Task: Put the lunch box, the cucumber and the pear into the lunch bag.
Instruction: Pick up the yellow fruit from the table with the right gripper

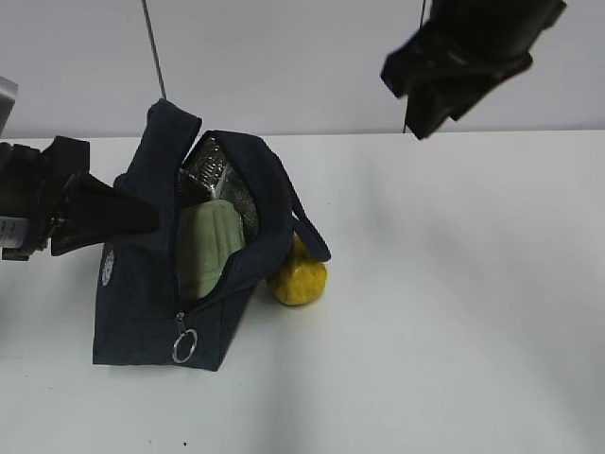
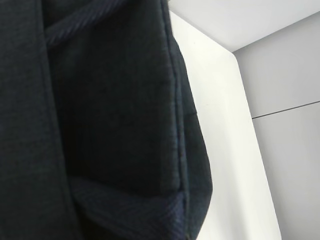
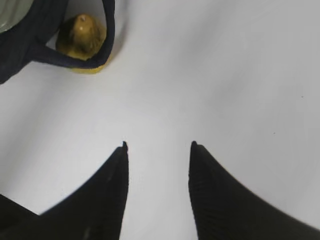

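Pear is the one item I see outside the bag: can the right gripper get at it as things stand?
Probably yes. The right gripper is open above bare table, nothing between it and the pear. But the bag's strap loops around the pear and may snag.

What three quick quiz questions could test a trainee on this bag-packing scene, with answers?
1. True or false: the pear already lies inside the lunch bag.
2. Which item shows through the bag's opening? A) cucumber B) lunch box C) pear
3. Fill in: the right gripper hangs above bare table with its jaws ____.

Key: 1 false, it sits on the table against the bag, under the strap. 2 B. 3 open.
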Motion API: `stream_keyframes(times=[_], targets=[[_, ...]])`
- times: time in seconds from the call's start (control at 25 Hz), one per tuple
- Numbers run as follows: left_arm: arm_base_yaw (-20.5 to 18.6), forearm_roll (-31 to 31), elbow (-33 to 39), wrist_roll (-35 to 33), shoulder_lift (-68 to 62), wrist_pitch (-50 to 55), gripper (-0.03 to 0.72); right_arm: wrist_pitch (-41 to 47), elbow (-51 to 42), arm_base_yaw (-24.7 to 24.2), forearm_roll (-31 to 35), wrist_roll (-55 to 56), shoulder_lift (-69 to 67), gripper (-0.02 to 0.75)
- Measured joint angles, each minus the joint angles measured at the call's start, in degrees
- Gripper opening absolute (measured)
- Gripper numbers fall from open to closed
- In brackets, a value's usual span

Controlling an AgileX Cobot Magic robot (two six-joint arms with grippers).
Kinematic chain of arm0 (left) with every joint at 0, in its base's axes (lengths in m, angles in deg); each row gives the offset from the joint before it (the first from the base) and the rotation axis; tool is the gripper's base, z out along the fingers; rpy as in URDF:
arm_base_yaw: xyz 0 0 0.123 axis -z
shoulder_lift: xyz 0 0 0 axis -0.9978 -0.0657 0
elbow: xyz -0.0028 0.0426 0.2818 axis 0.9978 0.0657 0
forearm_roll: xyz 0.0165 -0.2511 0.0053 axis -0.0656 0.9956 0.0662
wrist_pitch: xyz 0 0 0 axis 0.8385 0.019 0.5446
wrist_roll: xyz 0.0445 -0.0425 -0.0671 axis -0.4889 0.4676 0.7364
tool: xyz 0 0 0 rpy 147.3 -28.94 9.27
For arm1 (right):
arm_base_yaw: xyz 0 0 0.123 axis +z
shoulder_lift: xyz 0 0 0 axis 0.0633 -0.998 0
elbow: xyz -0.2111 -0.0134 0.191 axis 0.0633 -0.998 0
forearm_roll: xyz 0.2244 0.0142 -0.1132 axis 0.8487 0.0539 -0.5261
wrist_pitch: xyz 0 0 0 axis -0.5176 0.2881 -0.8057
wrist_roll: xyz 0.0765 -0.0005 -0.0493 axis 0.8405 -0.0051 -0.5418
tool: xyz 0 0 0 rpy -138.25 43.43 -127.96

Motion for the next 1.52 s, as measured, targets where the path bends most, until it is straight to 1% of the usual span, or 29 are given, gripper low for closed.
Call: stream_keyframes(times=[0.08, 0.2, 0.4, 0.52, 0.68, 0.84, 0.96, 1.08, 1.36, 1.52], targets=[[0.0, 0.0, 0.0, 0.0, 0.0, 0.06, -0.019, -3.79, -7.03, 0.0, 0.6, 0.09, 3.64, 0.318], [0.0, 0.0, 0.0, 0.0, 0.0, 0.13, -0.019, -12.17, -17.2, 0.0, 3.7, 0.11, 9.36, 0.314], [0.0, -0.05, 0.0, 0.0, 0.0, 0.18, -0.019, -28.03, -32.64, 0.0, 11.5, 0.21, 15.38, 0.313], [0.0, -0.05, 0.0, 0.0, 0.0, 0.28, -0.019, -36.07, -39.48, 0.0, 14.62, 0.21, 15.61, 0.312], [0.0, -0.05, 0.0, 0.0, 0.0, 0.34, -0.019, -47.47, -46.7, 0.0, 15.72, -1.05, 14.38, 0.286], [0.0, -0.05, 0.0, 0.0, 0.0, 0.34, -0.019, -55.83, -50.89, 0.0, 15.95, -2.9, 13.1, 0.241], [0.0, -0.05, 0.0, 0.0, 0.0, 0.34, -0.019, -59.74, -51.67, 0.0, 15.95, -3.4, 12.14, 0.235], [0.0, 0.32, 0.0, 0.0, 0.0, 0.28, -0.019, -61.26, -51.67, 0.76, 16.05, -3.85, 10.65, 0.23], [0.0, 5.69, 0.0, 0.0, 0.0, -3.63, -0.019, -61.69, -51.67, 1.28, 16.05, -4.25, 9.25, 0.229], [0.0, 6.89, 0.0, 0.0, -0.88, -4.02, -0.019, -62.61, -51.67, 2.14, 16.05, -4.58, 9.11, 0.228]])
